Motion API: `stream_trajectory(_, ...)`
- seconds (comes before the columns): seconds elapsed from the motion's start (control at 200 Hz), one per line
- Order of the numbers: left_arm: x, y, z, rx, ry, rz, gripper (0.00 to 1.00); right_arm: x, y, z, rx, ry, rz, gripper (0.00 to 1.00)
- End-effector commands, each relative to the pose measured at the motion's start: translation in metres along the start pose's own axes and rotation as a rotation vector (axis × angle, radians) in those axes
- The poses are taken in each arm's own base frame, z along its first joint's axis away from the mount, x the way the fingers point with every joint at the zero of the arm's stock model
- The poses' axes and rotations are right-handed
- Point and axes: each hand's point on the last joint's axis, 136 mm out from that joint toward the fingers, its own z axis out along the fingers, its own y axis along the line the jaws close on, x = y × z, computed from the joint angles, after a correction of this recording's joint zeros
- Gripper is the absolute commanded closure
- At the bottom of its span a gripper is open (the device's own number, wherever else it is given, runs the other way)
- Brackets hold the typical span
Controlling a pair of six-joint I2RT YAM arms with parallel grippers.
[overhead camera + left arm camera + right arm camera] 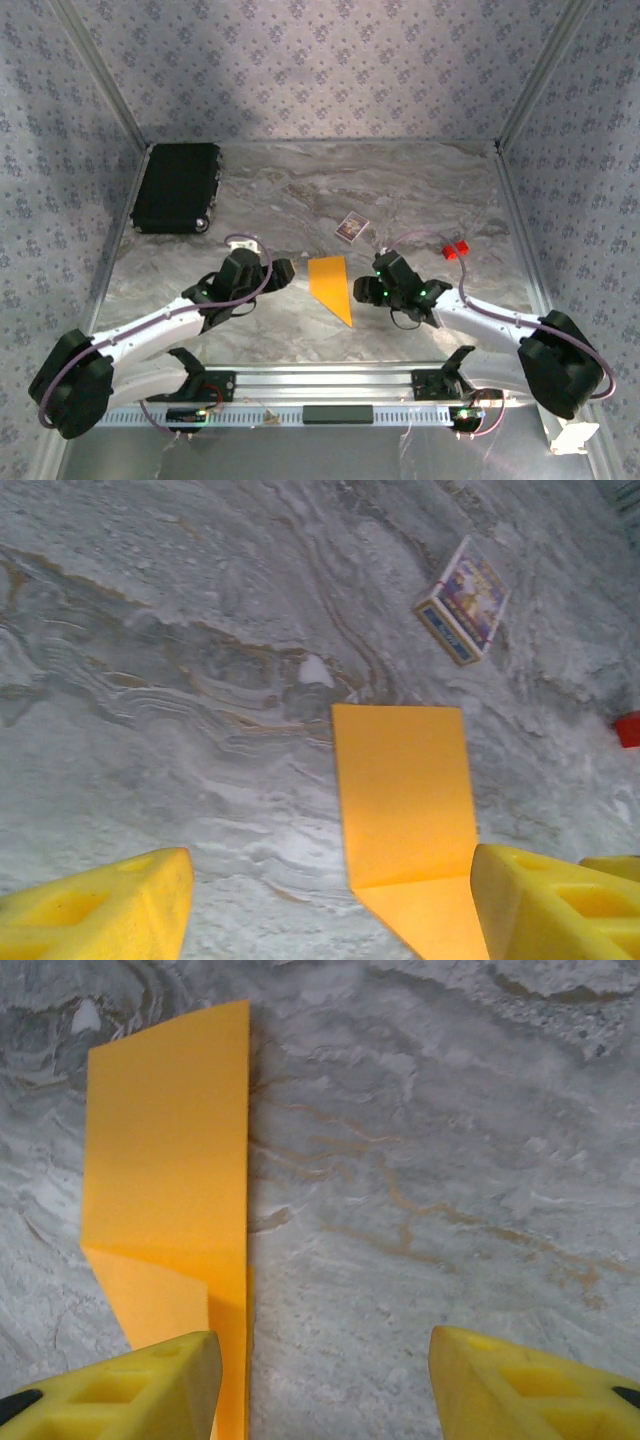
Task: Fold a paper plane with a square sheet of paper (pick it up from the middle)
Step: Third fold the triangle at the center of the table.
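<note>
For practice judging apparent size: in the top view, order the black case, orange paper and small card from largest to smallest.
1. black case
2. orange paper
3. small card

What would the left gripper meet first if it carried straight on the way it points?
Probably the folded orange paper, lying on the table just ahead of the left gripper; depth is unclear.

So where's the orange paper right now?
In the top view the folded orange paper lies mid-table, between the left gripper and the right gripper, with the small patterned card just beyond it.
</note>
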Motion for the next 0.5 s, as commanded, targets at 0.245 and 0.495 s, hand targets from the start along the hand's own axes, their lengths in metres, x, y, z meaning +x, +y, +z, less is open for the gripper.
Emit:
stream_trajectory(0.245,0.022,0.001,0.023,0.073,0.211,-0.070,0.27,0.003,0.036,0.011,-0.262,0.055,0.090,0.50)
stream_trajectory(0.495,0.033,-0.013,0.038,0.150,0.322,-0.138,0.33,0.007,0.045,0.026,-0.286,0.119,0.097,0.60)
